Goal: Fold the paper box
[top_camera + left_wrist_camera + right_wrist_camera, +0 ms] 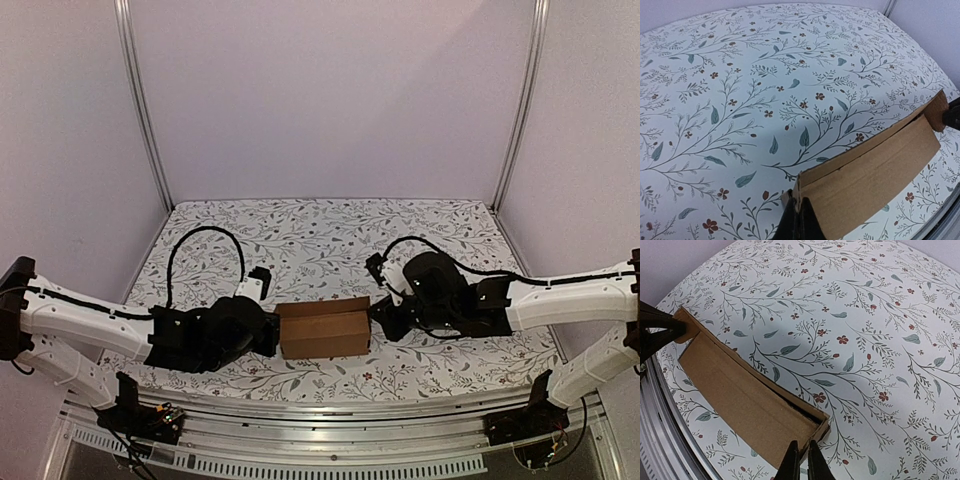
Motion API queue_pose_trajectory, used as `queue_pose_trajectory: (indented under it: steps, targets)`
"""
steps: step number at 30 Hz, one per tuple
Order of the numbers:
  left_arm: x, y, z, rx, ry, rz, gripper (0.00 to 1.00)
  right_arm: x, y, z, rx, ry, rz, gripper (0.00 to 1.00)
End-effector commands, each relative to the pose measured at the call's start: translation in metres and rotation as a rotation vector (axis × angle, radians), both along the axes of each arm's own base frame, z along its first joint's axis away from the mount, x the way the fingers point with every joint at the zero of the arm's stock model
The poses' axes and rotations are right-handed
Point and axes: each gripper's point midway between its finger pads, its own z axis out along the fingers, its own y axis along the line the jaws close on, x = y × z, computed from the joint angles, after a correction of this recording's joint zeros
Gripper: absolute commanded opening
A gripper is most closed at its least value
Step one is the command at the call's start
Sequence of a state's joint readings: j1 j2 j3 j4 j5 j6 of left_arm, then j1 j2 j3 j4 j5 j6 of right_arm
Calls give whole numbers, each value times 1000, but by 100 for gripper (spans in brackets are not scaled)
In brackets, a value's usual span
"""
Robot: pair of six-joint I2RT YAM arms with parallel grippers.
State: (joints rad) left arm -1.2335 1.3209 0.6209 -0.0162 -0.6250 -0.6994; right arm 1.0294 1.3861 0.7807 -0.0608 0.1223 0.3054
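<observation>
Reaches inward with both arms, forearms low and nearly level over the floral-patterned white table (300, 225), wrists turned toward each other. Brackets a shallow brown corrugated-cardboard paper box (322, 330) at the table's near middle, long side running left to right. Leaves a wide stretch of table beyond the box toward the back wall, and far less toward the near metal rail (320, 412). Clenches the left pincer (799, 210) tight on the box's left end corner. Narrows the right pincer (801, 452) to a slit at the right end corner, apparently pinching thin cardboard between the fingertips (791, 457).
</observation>
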Motion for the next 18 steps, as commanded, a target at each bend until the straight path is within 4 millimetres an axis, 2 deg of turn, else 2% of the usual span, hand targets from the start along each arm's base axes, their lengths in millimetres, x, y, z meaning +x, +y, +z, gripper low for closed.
queue_pose_trajectory:
  steps: [1,7,18]
  targets:
    - [-14,4,-24,101,51,-48,0,-2,7,3,1,6,-3,5]
    - [-14,2,-25,104,52,-50,0,-3,7,0,-7,9,-3,0]
    - [-14,1,-26,108,53,-52,0,-10,17,3,2,12,26,0]
